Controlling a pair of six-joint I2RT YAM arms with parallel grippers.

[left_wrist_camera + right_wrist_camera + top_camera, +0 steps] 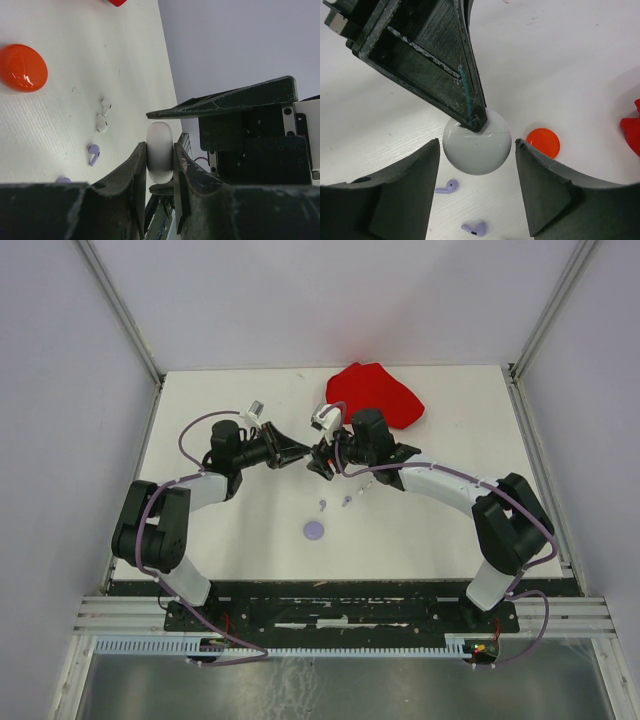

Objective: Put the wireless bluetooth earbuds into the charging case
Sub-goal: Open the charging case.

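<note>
A white round charging case (477,150), its lid seam closed, hangs above the table. My left gripper (160,152) is shut on its flat faces, and the case (159,145) shows edge-on between the pads. My right gripper (477,146) is open, with a jaw on each side of the case and a narrow gap at both. Two lilac earbuds (447,187) (475,229) lie on the table below. In the left wrist view two white earbuds (105,106) (101,125) and a lilac one (93,154) lie loose. From above, both grippers (303,453) (322,462) meet mid-table.
A red round case (543,142) lies shut on the table beyond the right jaw. A lilac round case (314,530) sits nearer the arms. A red cloth (375,395) is bunched at the far edge. Grey walls stand on three sides.
</note>
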